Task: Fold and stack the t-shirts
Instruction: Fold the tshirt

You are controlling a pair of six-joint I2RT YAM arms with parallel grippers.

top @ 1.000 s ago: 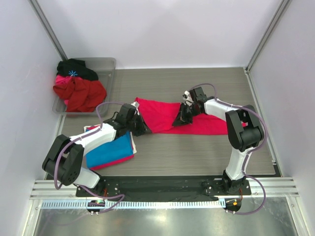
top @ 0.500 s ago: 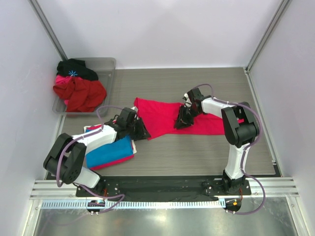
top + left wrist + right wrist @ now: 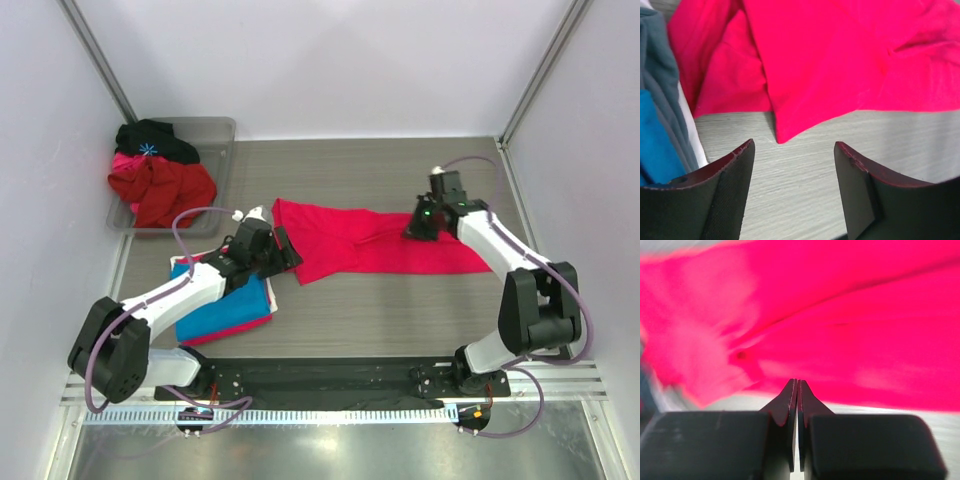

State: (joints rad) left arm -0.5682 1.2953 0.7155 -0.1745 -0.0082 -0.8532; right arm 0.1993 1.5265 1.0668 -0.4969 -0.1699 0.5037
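A crimson-pink t-shirt (image 3: 380, 245) lies spread along the middle of the grey surface (image 3: 400, 310), running left to right with creases near its centre. The left fingers (image 3: 288, 251) hang just beside its near left corner. In the left wrist view they stand released, well apart, with nothing between them. Only bare surface lies under the gap, and the corner of the shirt lies just beyond their tips.

The right fingers (image 3: 798, 390) hover over the right half of the same shirt, toward its far edge. They are clenched tight together, and no cloth shows between them. That view is blurred, so I cannot tell if the tips touch the shirt.

At the near left a folded blue t-shirt (image 3: 225, 308) lies flat on the surface, partly under the left arm. The edge of a pink-red t-shirt (image 3: 240, 331) shows beneath its near side. A clear bin (image 3: 218, 127) at the far left corner holds a heap of dark red and black clothes (image 3: 165, 190).
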